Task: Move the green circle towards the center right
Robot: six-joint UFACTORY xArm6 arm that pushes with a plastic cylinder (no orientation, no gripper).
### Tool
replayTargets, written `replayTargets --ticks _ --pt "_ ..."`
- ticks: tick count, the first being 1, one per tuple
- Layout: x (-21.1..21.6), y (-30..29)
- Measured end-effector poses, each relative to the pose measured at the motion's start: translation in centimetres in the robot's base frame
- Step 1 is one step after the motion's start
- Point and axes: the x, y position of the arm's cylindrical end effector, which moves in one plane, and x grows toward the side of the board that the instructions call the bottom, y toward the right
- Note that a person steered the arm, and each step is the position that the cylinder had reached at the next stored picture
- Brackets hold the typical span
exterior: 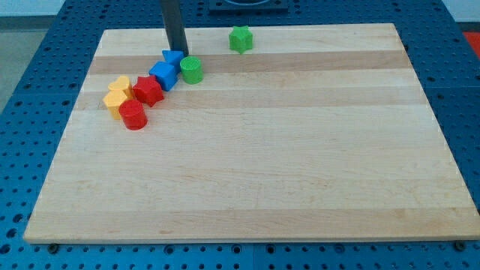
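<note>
I have no claw; my tip (180, 51) sits just upper-left of the green circle (192, 70), lining up; next, push it rightward.

Our rod (173, 26) runs out of the view's top edge, so we cannot see its upper part. Our tip (178, 51) ends right behind the blue blocks (169, 69), and whether it touches them we cannot tell. Those blocks overlap, their shapes still clear. The bench (300, 150) shows whole but for its front right corner.
</note>
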Motion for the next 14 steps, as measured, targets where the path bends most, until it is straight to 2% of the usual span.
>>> replayTargets --ticks 2,5,7,9,12,14 --pt "0.0 -0.6" --pt "-0.2 -5.3" --pt "3.0 -5.3" --pt "3.2 -1.8" --pt "5.7 4.6" --pt "9.0 7.8"
